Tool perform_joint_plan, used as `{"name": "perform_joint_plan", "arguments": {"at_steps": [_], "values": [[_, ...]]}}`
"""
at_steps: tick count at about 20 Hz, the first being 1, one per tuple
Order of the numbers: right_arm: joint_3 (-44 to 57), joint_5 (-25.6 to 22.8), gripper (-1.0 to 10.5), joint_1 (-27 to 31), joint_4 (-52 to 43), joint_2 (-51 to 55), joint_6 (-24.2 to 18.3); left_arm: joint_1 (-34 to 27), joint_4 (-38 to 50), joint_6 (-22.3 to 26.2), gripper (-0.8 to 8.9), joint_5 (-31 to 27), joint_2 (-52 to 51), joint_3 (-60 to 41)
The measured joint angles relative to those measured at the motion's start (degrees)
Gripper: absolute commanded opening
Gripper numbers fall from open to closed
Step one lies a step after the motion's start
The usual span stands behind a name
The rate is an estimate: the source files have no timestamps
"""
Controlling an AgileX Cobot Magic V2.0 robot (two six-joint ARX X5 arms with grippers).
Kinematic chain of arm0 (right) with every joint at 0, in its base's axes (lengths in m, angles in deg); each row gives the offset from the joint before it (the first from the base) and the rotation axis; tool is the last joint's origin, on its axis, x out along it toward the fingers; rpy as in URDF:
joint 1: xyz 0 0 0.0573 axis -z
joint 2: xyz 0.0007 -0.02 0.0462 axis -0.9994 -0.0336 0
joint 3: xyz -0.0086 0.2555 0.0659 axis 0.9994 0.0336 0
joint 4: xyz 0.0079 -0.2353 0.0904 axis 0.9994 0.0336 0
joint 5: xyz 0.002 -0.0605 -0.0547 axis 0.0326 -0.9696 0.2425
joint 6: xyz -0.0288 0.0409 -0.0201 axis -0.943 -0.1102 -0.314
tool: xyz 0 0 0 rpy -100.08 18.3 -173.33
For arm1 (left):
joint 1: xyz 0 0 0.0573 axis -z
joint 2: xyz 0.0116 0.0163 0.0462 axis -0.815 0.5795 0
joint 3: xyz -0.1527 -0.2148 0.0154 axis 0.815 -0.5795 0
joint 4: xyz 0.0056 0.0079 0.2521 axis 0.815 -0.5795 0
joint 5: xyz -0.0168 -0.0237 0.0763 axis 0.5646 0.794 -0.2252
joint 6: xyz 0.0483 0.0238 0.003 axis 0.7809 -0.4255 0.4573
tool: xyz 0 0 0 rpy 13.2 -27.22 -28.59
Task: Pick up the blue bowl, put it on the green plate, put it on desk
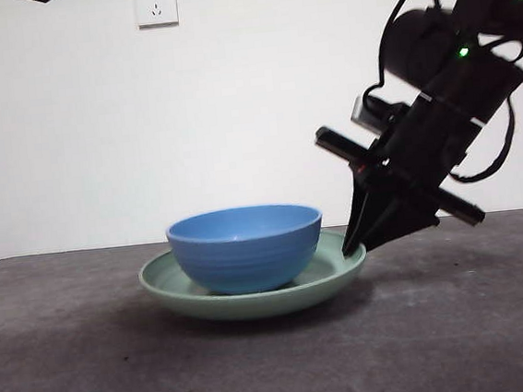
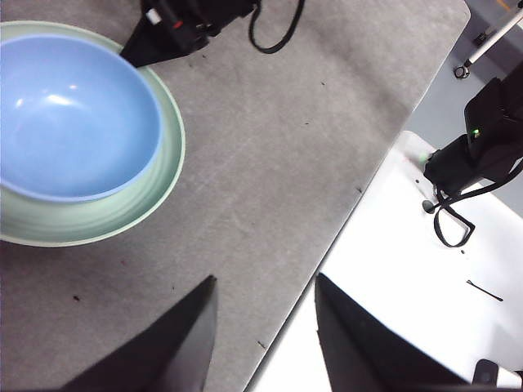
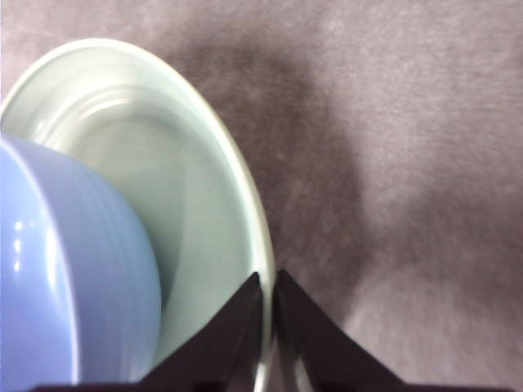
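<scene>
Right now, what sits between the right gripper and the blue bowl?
Only the pale green plate's inner slope; the right gripper pinches its rim, clear of the glossy blue bowl, per the right wrist view.

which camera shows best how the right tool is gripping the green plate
The right wrist view: the right tool has its jaws pinched on the green plate rim, one each side. The front view shows the tool at the plate's edge beside the blue bowl. The left wrist view shows only part of it.

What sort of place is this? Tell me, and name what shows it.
Probably a robot lab or test bench, not a kitchen: a bare white wall with one socket, a dark desk holding only a blue bowl on a green plate, and cabled arms, the right claw at the plate's rim.
</scene>
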Motion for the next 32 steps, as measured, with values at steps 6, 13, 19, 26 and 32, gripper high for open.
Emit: {"name": "perform_joint_plan", "arguments": {"at_steps": [6, 13, 19, 26, 32], "values": [[-0.2, 0.0, 0.2, 0.0, -0.2, -1.2, 0.5, 0.0, -0.4, 0.0, 1.91, 0.0, 0.0, 0.0], [-0.3, 0.4, 1.2, 0.0, -0.2, -1.2, 0.9, 0.0, -0.9, 0.0, 1.91, 0.0, 0.0, 0.0], [-0.3, -3.9, 1.9, 0.0, 3.8, 1.9, 0.4, 0.0, -0.9, 0.0, 1.91, 0.0, 0.0, 0.0], [-0.3, -4.7, 1.9, 0.3, 16.8, 18.3, -8.6, 0.0, -0.9, 0.0, 1.91, 0.0, 0.0, 0.0], [-0.3, 0.3, 1.9, -0.4, 33.0, 36.2, -17.0, 0.0, -1.0, 0.0, 1.91, 0.0, 0.0, 0.0]]}}
